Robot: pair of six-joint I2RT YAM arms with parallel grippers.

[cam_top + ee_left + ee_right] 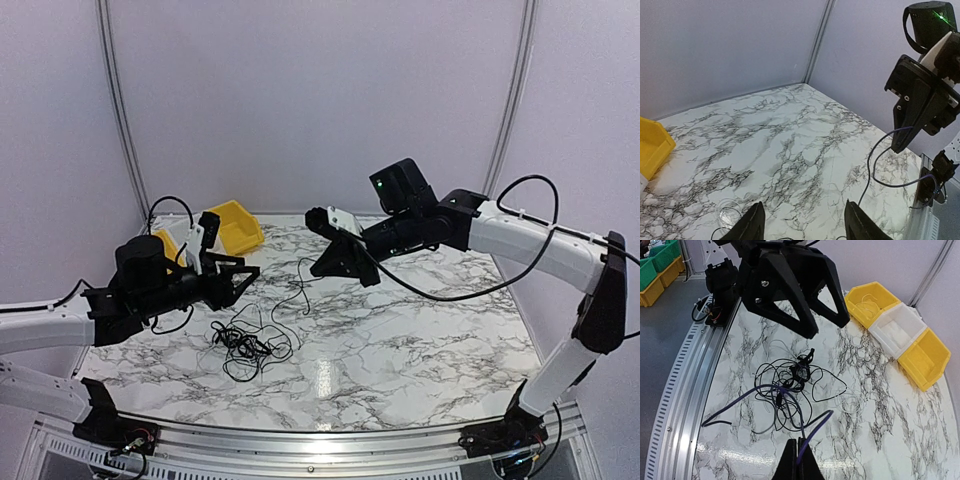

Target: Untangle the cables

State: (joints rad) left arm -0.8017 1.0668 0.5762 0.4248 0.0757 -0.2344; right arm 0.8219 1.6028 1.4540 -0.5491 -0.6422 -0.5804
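cables [790, 380]: thin black loops lying tangled under left gripper [829, 326]
left gripper: hanging released
right gripper [798, 452]: pinching one strand, grip showing in all three views

in the top view the single strands of the cables [247, 343] cannot be told apart within the heap, their end pieces are too small to be made out, and a yellow bin [168, 243] at the far left is largely hidden behind the left arm [150, 280]. in the left wrist view only the tips of the left gripper [807, 227] are kept inside the picture's lower edge, and a yellow bin is cut off at the left. in the right wrist view the right gripper [798, 460] is cropped to its closed tips, into which one strand is lost.
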